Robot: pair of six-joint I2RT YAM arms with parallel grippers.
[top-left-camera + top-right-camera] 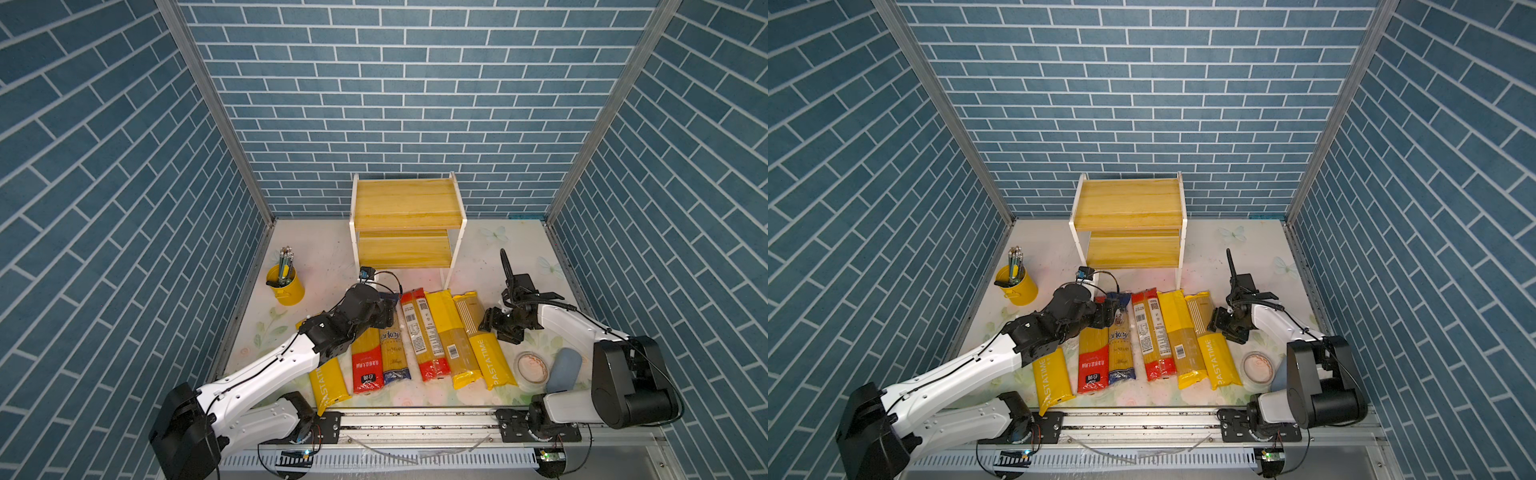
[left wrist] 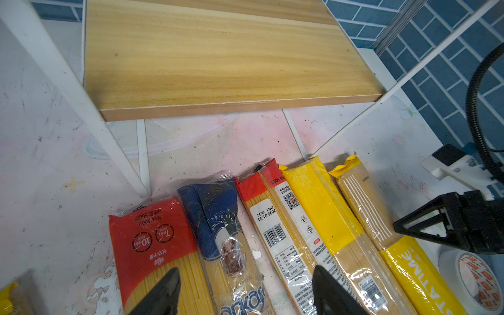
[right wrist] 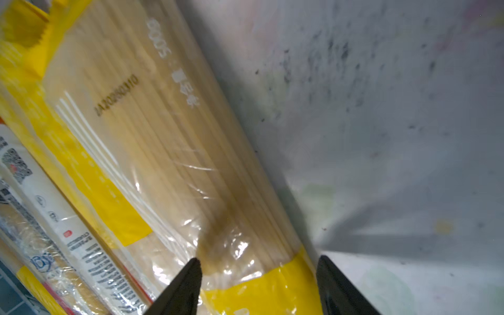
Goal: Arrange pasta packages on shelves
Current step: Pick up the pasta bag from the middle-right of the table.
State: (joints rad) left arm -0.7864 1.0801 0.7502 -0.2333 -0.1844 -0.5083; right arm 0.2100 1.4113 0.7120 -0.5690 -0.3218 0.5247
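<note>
In both top views the left arm [image 1: 266,365] is being stretched from the lower left of the frame diagonally up toward the centre. Its black wrist is being held high over the far ends of the bags on the left of the row. The left claw [image 2: 245,270] is being kept spread, with nothing being pinched. In the left wrist view one finger [image 2: 163,291] is being held over a red-ended bag [image 2: 152,245] and the opposite finger over the second red-ended bag [image 2: 283,240]. The blue-ended bag [image 2: 218,231] is being straddled between them.

The right arm [image 1: 573,322] is being folded in from the lower right of the frame, with the forearm being pointed leftward and the wrist being tipped down at the row's right edge. The right claw [image 3: 259,259] is being held apart around the outer side of the rightmost PASTATIME bag [image 3: 169,152]. One finger [image 3: 182,286] is being held over the bag's tan window, the other over bare worktop [image 3: 381,136] just beside it. Whether the film is being touched cannot be told.

All six pasta packages [image 1: 451,340] are being left flat on the worktop, side by side in the lower middle of the frame, just in front of the shelves [image 1: 405,208]. A yellow cup of pencils [image 1: 289,286] is being kept at the left, and a roll of tape [image 1: 531,365] at the lower right.
</note>
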